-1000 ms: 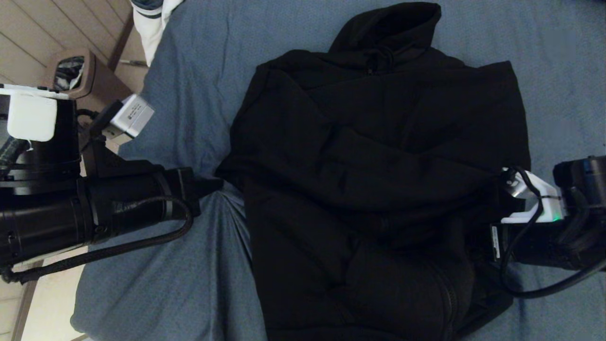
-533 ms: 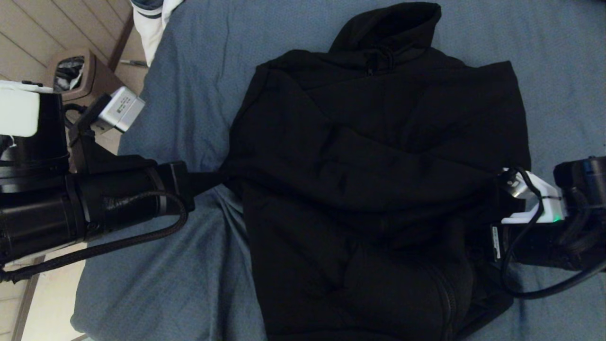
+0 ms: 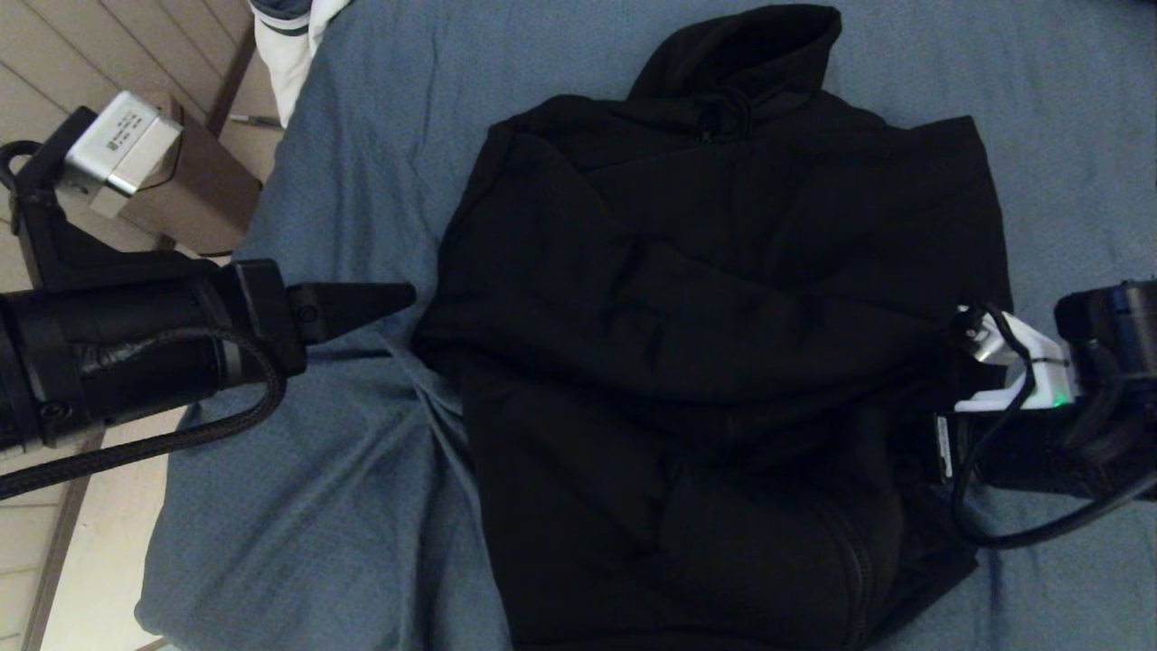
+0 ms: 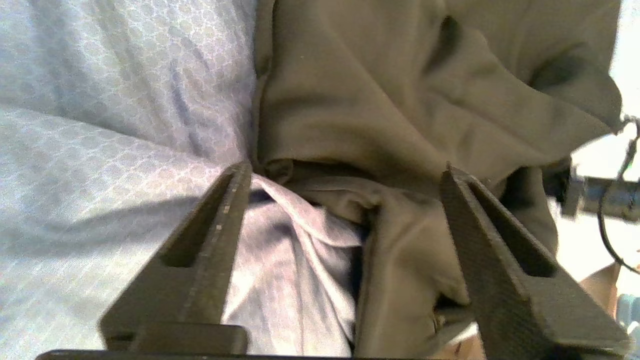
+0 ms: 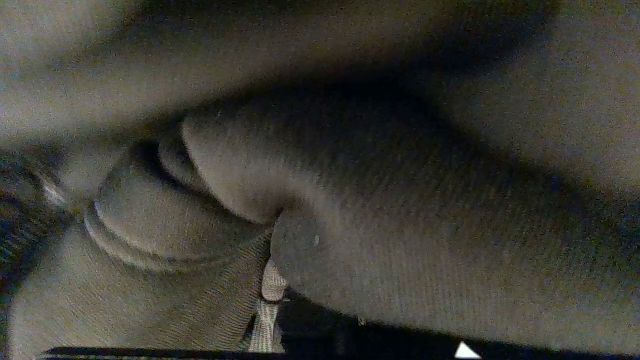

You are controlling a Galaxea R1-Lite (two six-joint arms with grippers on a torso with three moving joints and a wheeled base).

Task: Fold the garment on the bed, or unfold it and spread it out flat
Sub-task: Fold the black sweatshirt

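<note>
Head view: the garment [image 3: 714,362] — a black hoodie — lies on the bed [image 3: 362,506], hood end away from the robot, bunched and folded over itself rather than flat.
Bed sheet: blue-grey, creased into ridges that run toward the garment's left edge.
Left gripper [image 3: 402,294]: hangs just beside the garment's left edge, tips pointing at it, not touching the cloth.
Left jaws: spread wide with nothing between them; the left wrist view shows both fingers [image 4: 210,250] apart, the sheet and the garment's [image 4: 400,125] folded edge beyond them.
Right gripper [image 3: 940,425]: at the garment's right edge, its tips buried in black cloth.
Right jaws: closed — the right wrist view is filled with bunched fabric of the garment [image 5: 400,200] pressed right up to the camera, so the cloth appears pinched there.
Duvet [image 3: 289,45]: a white and navy corner, well away from the garment, beyond the bed's far left corner.
Brown box [image 3: 194,190]: on the floor, left of the bed, well apart from the garment.
</note>
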